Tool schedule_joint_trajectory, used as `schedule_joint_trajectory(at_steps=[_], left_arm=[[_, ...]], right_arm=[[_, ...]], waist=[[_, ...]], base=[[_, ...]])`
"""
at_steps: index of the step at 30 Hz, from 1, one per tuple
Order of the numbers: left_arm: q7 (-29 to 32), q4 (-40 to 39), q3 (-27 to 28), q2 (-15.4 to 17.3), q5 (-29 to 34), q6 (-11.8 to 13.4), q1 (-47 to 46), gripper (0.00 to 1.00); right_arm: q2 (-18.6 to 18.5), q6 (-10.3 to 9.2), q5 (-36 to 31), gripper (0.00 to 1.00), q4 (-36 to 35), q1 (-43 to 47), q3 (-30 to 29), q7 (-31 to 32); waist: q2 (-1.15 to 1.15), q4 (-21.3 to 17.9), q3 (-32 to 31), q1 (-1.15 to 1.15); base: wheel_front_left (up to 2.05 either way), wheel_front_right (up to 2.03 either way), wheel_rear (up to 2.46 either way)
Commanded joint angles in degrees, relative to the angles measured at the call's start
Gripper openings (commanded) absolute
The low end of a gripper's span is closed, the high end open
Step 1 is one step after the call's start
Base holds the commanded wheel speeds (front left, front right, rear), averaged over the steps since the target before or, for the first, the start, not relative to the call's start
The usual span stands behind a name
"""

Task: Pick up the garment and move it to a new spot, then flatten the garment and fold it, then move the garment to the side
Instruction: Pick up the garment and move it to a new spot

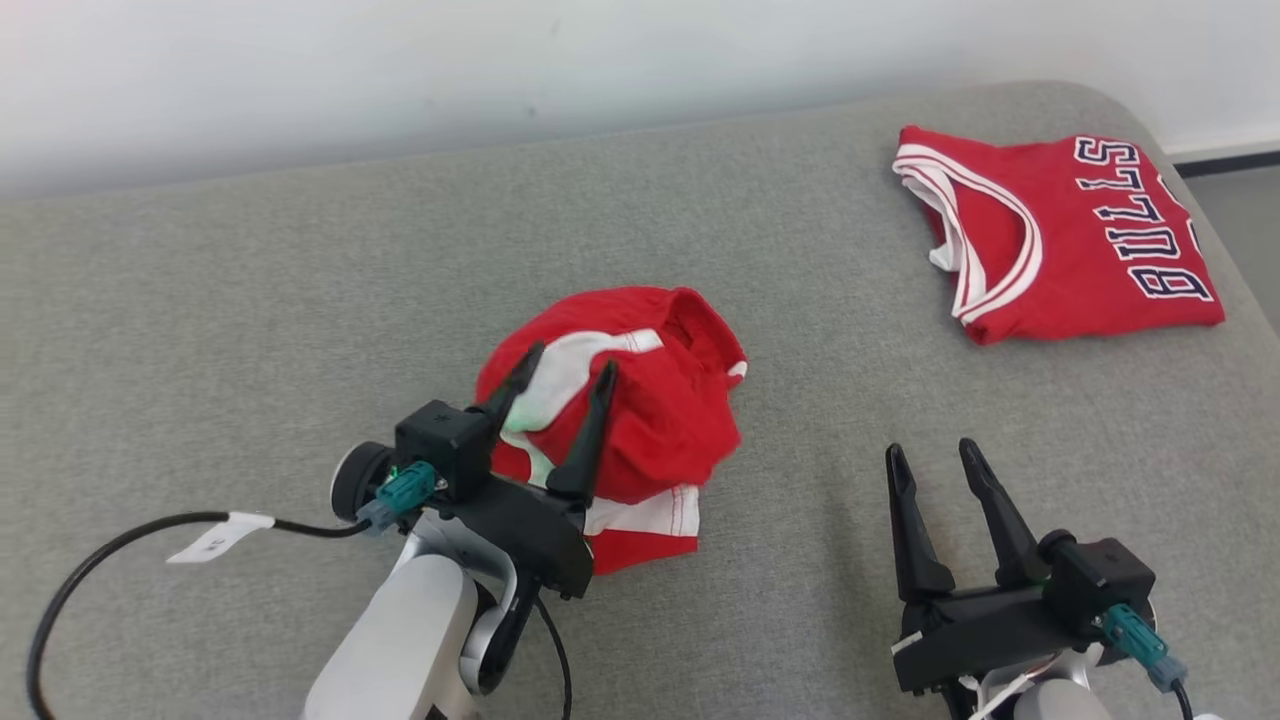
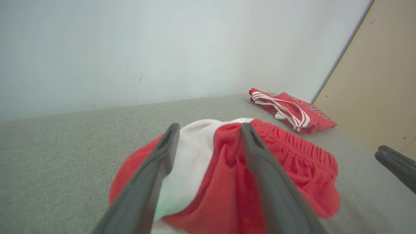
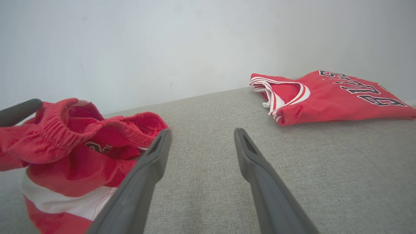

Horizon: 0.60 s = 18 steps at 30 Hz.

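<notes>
The garment (image 1: 670,400) is a crumpled heap of red cloth with white bands and a gathered waistband, lying mid-surface on the grey cushion (image 1: 300,300). My left gripper (image 1: 567,378) hovers over the heap's left part with its two fingers spread; it is open, and the cloth lies under and between them (image 2: 209,127). The left wrist view has the garment (image 2: 292,152) bulging around both fingers. My right gripper (image 1: 930,452) stands open at the lower right, nothing between its fingers (image 3: 202,131). From the right wrist, the garment (image 3: 81,162) sits just left of that gripper.
A folded red Bulls jersey (image 1: 1060,240) lies at the far right, near the cushion's rounded corner, also seen as the jersey (image 3: 334,97). A black cable (image 1: 120,550) with a white tag loops at the lower left. A pale wall (image 1: 400,80) runs behind.
</notes>
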Motion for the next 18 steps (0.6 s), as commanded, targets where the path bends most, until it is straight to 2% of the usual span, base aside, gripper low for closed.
schedule_joint_trajectory(at_steps=[1,9,16,18], left_arm=[[-0.4,-0.4,0.2,0.0,0.2,0.3,-0.6,1.00],[-2.8,-4.9,3.3,1.6,-0.2,1.8,2.3,1.00],[-3.2,-13.6,8.9,5.1,2.7,4.0,9.2,1.00],[-3.2,-16.1,10.8,5.3,3.3,4.0,12.0,1.00]], right_arm=[[0.1,-0.12,-0.2,1.00,0.1,0.3,0.0,-0.2],[0.0,-0.12,0.0,1.00,-0.2,1.8,-1.5,-0.2],[0.0,-0.12,-0.6,1.00,-1.5,3.3,-2.7,-0.2],[0.1,-0.11,-0.7,1.00,-1.5,4.0,-2.9,-0.2]], waist=[[0.00,0.7,-0.7,0.00],[0.00,3.3,-3.2,0.00],[0.00,5.0,-5.1,0.00],[0.00,5.2,-5.7,0.00]], base=[[0.00,0.00,0.00],[0.00,0.00,0.00],[0.00,0.00,0.00],[0.00,0.00,0.00]])
